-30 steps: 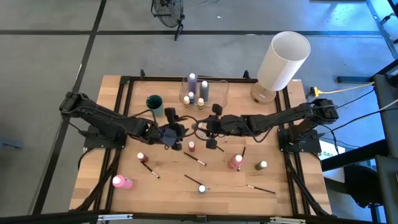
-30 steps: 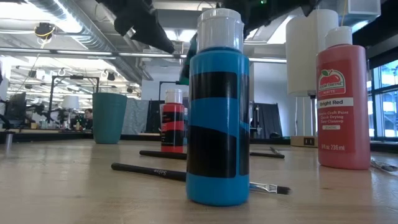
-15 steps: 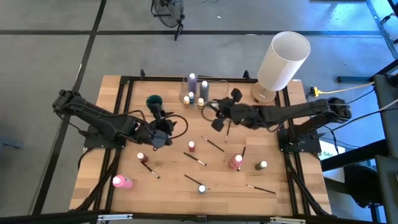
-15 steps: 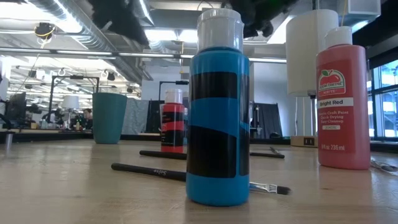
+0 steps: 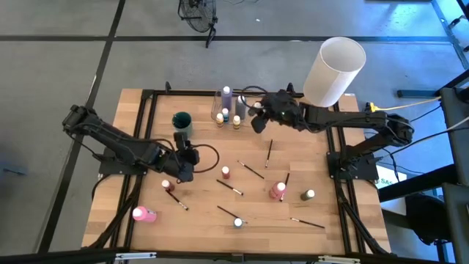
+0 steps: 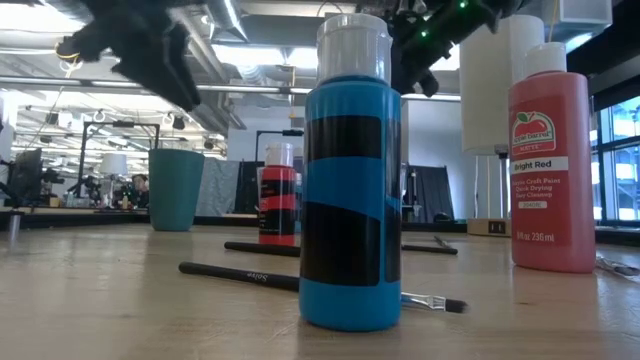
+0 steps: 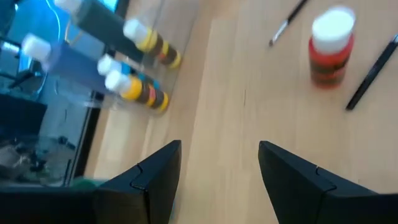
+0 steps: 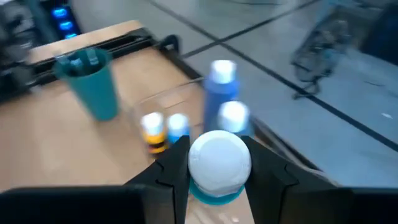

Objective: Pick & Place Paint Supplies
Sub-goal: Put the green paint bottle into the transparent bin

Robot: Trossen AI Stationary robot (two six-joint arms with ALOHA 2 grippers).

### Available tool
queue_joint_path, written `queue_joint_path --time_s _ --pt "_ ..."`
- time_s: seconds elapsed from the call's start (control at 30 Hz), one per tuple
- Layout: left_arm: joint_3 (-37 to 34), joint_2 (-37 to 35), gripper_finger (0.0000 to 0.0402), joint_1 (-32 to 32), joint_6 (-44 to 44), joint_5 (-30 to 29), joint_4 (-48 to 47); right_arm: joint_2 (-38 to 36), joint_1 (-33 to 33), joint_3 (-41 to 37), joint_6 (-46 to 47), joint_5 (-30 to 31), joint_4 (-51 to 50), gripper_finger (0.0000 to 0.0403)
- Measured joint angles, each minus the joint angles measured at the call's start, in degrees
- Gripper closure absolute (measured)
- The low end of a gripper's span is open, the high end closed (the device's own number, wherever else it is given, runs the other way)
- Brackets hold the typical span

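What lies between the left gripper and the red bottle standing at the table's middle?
Only bare wood, seen in the left wrist view between the left gripper and the red bottle.

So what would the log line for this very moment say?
right pincer: shut on white-capped bottle, above clear container | left pincer: open, empty, near teal cup | brushes on table

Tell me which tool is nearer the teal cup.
Left. The left tool is just in front of the teal cup, toward the table's middle. The right tool, shut on a bottle, is farther off, across the clear container.
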Motion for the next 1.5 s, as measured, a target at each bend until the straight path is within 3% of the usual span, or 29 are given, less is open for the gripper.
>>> queue_joint_path --time_s 0.2,0.5,0.9,1.1,1.5 --pt "-3.52 0.0 0.0191 -0.2 -6.29 -0.61 -1.08 0.29 -3.54 0.0 0.89 2.4 -2.51 0.0286" --pt "-3.73 0.0 0.0192 -0.33 -7.15 -3.48 -0.84 3.12 -10.17 0.0 3.03 -5.7 -1.93 0.0286" --pt "-3.73 0.0 0.0191 -2.2 -7.15 -5.29 -0.78 9.59 -11.67 0.0 3.47 -6.45 1.69 0.0286" --pt "-3.73 0.0 0.0191 -3.23 -7.72 -5.29 -0.71 11.55 -13.43 0.0 3.47 -12.08 3.71 0.0286" --pt "-3.73 0.0 0.0192 -4.14 -8.76 -6.4 -0.71 15.6 -13.91 0.0 3.36 -12.46 7.05 0.0286"
